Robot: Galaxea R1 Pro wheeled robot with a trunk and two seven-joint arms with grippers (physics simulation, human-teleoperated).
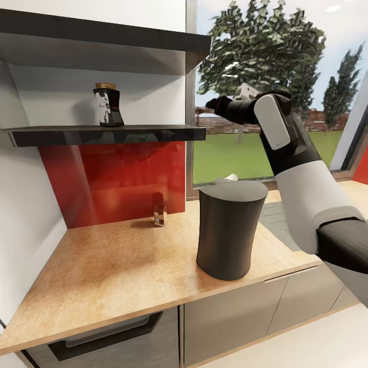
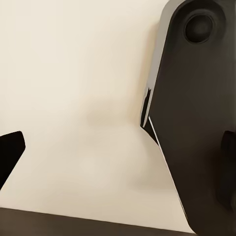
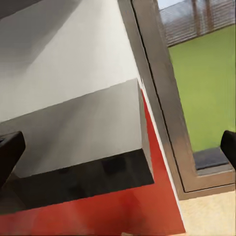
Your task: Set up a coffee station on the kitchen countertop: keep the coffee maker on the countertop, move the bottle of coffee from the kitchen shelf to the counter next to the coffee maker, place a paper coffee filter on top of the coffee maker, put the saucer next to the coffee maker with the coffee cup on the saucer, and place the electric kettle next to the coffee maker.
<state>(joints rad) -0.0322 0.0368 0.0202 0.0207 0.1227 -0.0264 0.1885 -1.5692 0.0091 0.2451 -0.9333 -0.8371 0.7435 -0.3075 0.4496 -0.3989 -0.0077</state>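
The bottle of coffee (image 1: 108, 106), dark with a gold lid, stands on the black kitchen shelf (image 1: 107, 135). A tall black tapered appliance (image 1: 229, 230), which I take for the coffee maker, stands on the wooden countertop (image 1: 117, 266) near its front edge. Something white (image 1: 227, 178) pokes out behind its top. My right gripper (image 1: 213, 103) is raised beside the shelf's right end, well right of the bottle. In the right wrist view the right gripper (image 3: 118, 150) is open, facing the shelf end (image 3: 93, 147). My left gripper (image 2: 118, 157) is open with nothing in it.
A small glass object (image 1: 160, 214) sits by the red backsplash (image 1: 117, 179). A window (image 1: 255, 102) and its frame stand right of the shelf. Drawers and cabinet fronts (image 1: 230, 312) run below the counter. The left wrist view shows a dark robot part (image 2: 196, 113) over a pale floor.
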